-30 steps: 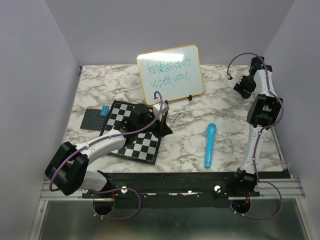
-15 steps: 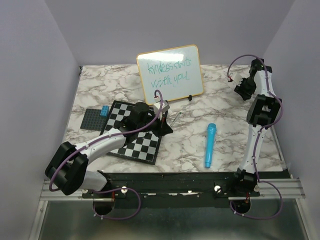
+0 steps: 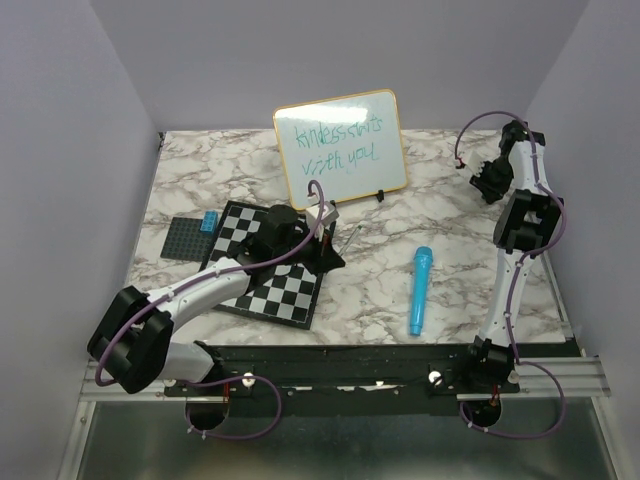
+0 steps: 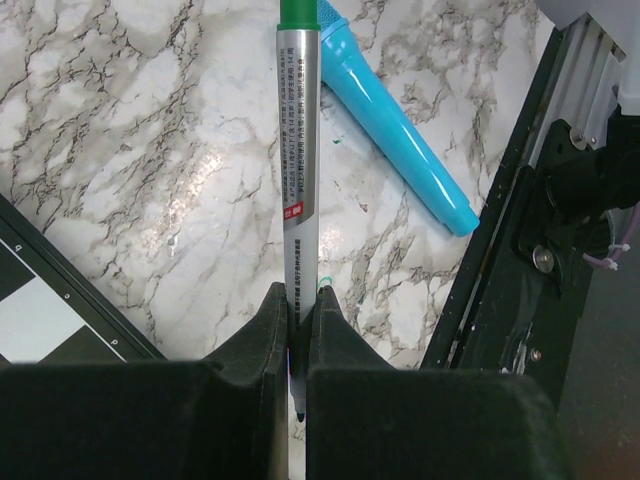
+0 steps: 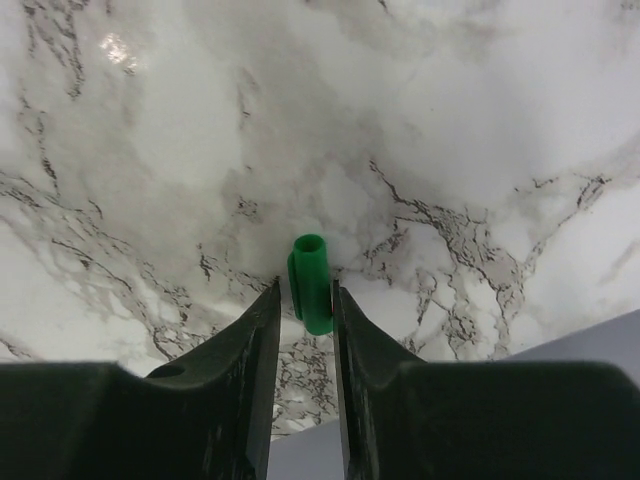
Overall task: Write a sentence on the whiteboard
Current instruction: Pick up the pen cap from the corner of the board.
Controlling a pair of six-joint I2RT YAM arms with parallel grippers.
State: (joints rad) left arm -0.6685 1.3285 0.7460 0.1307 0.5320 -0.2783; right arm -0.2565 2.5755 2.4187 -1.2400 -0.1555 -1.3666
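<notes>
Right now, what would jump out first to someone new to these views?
The whiteboard, propped at the far side of the table, carries two lines of green lettering. The left tool pinches a silver marker mid-table; the right tool, far right, is closing on a green cap.

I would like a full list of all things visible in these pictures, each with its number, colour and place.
table: 1, white-grey marble, under everything
whiteboard: 1, white, orange frame, standing at back centre
sentence: 1, green, two lines on the whiteboard
checkered board: 1, black and white, left of centre
plate: 1, dark grey, left of the checkered board
brick: 1, blue, at the plate's back right corner
microphone-shaped toy: 1, light blue, lying right of centre
marker: 1, silver and green, in the left end effector
cap: 1, green, on the table between the right end effector's fingers
left end effector: 1, black, shut on the marker
right end effector: 1, black, closing on the cap
</notes>
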